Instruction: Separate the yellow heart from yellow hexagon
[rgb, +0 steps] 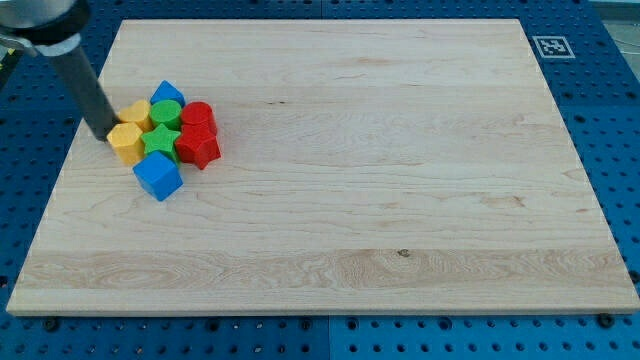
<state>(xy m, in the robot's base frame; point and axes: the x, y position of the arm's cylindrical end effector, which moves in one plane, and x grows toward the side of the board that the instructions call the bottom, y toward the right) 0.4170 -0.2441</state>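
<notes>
Two yellow blocks lie at the left end of a tight cluster on the wooden board (350, 200). The upper one looks like the yellow heart (136, 112); the lower one looks like the yellow hexagon (126, 143). They touch each other. My tip (104, 134) is on the board just left of both, against or almost against the hexagon's upper left edge and the heart's lower left side. The dark rod slants up to the view's top left.
The cluster also holds a green round block (166, 113), a green star (160, 140), a blue block (167, 94) at the top, a blue cube (158, 176) at the bottom, a red cylinder (199, 114) and a red star (198, 146). The board's left edge is close to the tip.
</notes>
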